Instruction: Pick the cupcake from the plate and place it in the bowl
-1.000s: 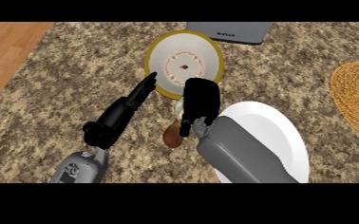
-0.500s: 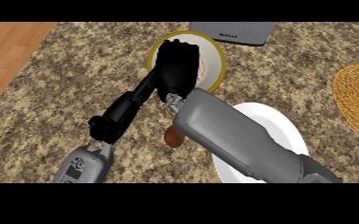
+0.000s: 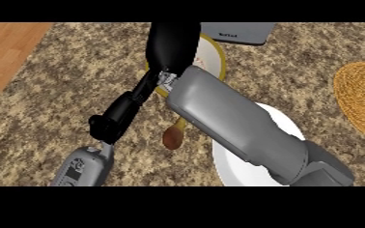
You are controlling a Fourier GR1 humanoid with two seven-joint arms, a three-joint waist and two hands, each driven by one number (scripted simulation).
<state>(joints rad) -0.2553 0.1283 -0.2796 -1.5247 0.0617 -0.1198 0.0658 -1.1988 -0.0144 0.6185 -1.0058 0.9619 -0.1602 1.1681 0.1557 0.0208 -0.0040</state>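
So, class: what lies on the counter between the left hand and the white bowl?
In the head view, a brown wooden spoon lies between the left hand and the white bowl; the right forearm crosses above that stretch.

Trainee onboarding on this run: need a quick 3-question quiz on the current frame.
1. True or false: the right hand is over the plate.
2. What lies between the left hand and the bowl? A) spoon B) knife C) cup
3. Is the cupcake visible?

Key: 1 true. 2 A. 3 No; the right hand and forearm hide much of the plate.
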